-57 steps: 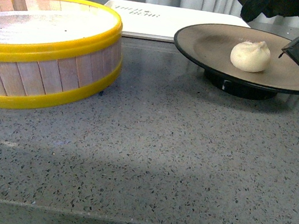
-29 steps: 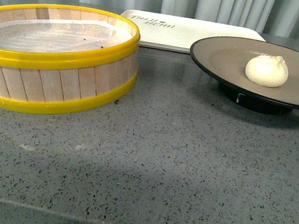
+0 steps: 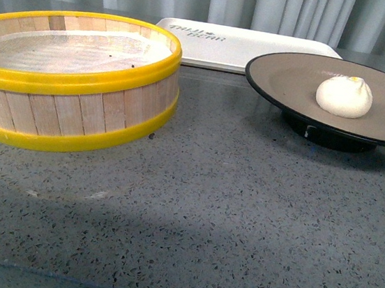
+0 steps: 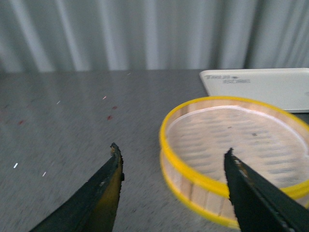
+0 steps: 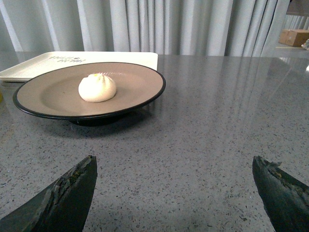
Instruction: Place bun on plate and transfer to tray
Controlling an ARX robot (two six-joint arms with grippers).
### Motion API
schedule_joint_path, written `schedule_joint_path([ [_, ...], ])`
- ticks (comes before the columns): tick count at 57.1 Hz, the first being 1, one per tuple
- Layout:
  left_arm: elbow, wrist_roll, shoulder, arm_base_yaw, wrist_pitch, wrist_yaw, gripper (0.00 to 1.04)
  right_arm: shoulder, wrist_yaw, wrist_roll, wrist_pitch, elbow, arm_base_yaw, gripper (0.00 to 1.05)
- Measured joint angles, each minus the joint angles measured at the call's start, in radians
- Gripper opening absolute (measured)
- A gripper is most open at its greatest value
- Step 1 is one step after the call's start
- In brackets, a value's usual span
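The cream-white bun [image 3: 344, 96] sits on the tan plate [image 3: 292, 75] with a black rim, at the right of the front view. The off-white tray [image 3: 240, 44] lies behind it, against the curtain. Neither gripper shows in the front view. In the right wrist view the bun [image 5: 97, 87] rests on the plate [image 5: 53, 94], with the tray [image 5: 58, 60] beyond; my right gripper [image 5: 174, 162] is open and empty, some way back from the plate above the bare counter. My left gripper [image 4: 171, 152] is open and empty, near the steamer basket's rim.
A yellow-rimmed wooden steamer basket [image 3: 63, 110] stands at the left, with a white liner inside; it also shows in the left wrist view [image 4: 231, 145], with the tray [image 4: 260, 87] behind it. The grey speckled counter [image 3: 205, 216] runs to a front edge. A curtain hangs behind.
The right arm, which was over the plate's right side a second ago, has left the front view. The front view itself has shifted, so everything sits a little lower and further right.
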Motion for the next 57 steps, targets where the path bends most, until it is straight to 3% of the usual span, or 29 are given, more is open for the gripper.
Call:
schedule_joint_path([
  [19,-0.164,-0.057,-0.114,0.006,0.032,0.016,0.04,0.000,0.000,0.000,0.000,0.000,0.000,0.96],
  [57,-0.303,-0.069,-0.330,0.006,-0.041,0.016,0.04,0.000,0.000,0.000,0.000,0.000,0.000,0.96],
])
